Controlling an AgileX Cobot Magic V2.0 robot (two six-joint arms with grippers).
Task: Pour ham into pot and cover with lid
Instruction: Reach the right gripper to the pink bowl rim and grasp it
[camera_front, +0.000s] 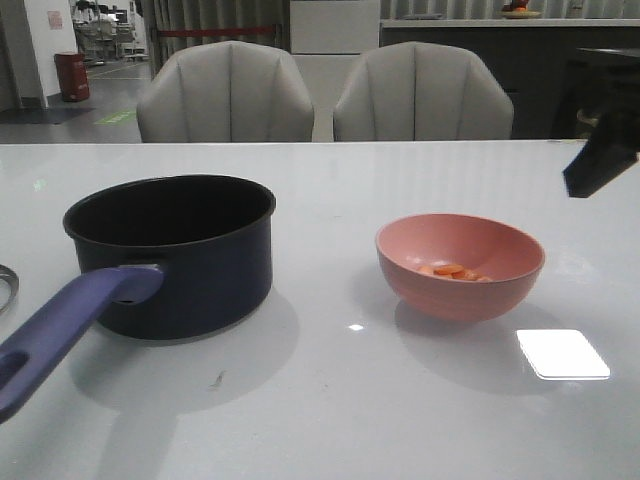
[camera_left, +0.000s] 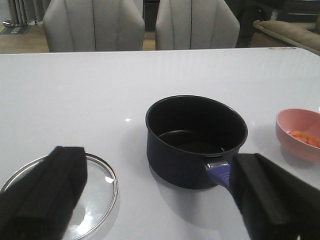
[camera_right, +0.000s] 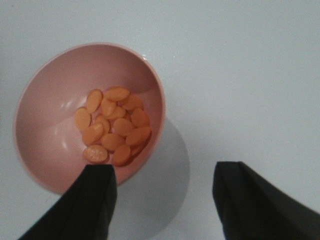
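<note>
While the right claw (camera_right: 162, 195) hangs spread wide above the pink bowl's (camera_front: 460, 265) rim, the ham (camera_right: 112, 126) lies piled inside it. Left of the bowl on the white worktop (camera_front: 330, 400) stands the pot (camera_front: 172, 250); the left claw (camera_left: 160, 200), also wide, hovers between lid (camera_left: 97, 200) and pot handle (camera_left: 220, 172).

Right pincer (camera_right: 162, 197) spread wide above pale surface (camera_right: 250, 75). One dark finger (camera_right: 90, 205) overlaps pink bowl (camera_right: 50, 125) rim, other over bare surface. Ham (camera_right: 114, 125) slices heaped inside bowl.
</note>
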